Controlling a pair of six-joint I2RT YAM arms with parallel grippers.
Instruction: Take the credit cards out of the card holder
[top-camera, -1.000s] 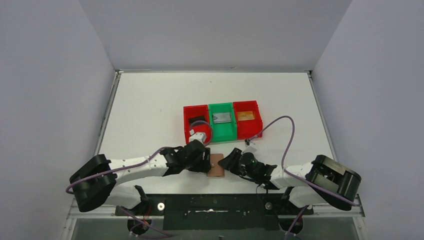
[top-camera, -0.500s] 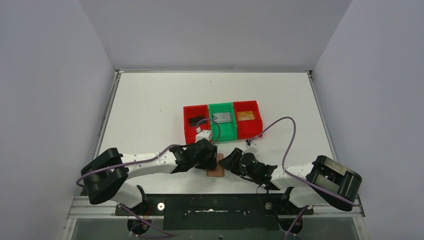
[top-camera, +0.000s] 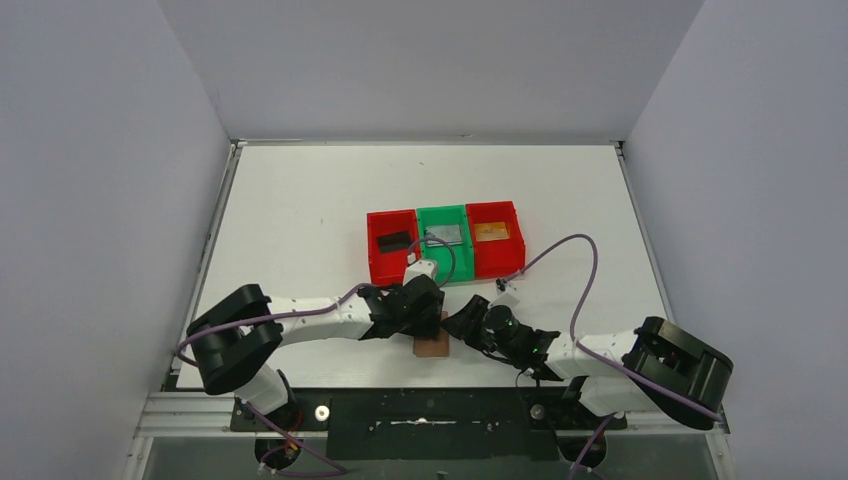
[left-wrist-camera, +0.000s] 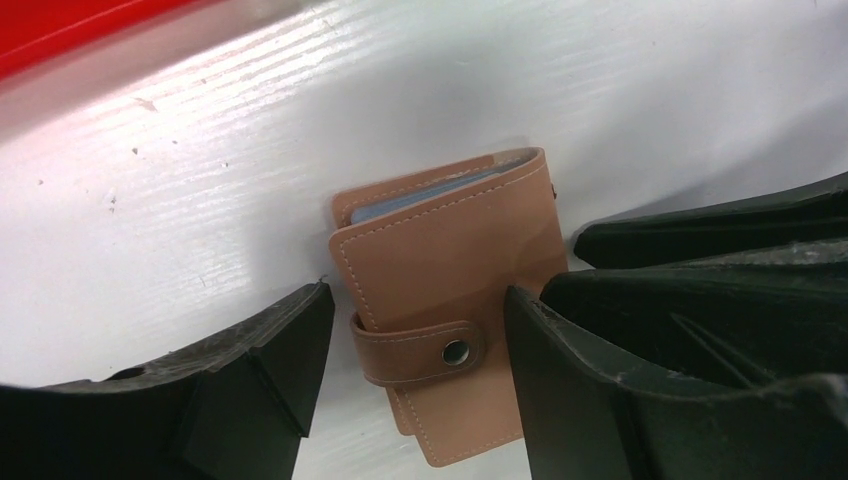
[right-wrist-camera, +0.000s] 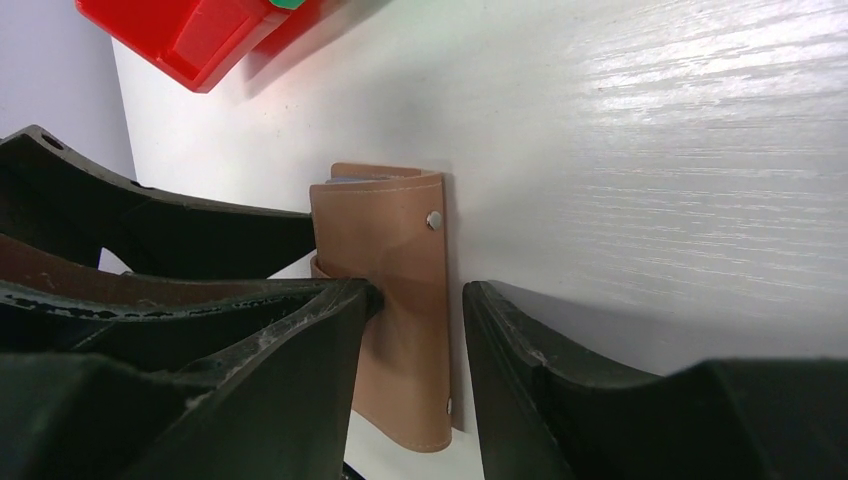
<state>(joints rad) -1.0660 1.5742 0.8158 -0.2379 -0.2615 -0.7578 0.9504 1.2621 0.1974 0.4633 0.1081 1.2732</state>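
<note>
Card holder (top-camera: 432, 346) strapped shut, near front edge of worktop (top-camera: 300, 200), mid-width; half hidden by grippers from above; contents just visible at its top edge; left gripper (left-wrist-camera: 418, 305) spread astride it; right gripper (right-wrist-camera: 415, 300) parted, pad contact unclear

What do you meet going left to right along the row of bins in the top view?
Left red bin with black card → green bin with silver-grey card → right red bin with gold card.
</note>
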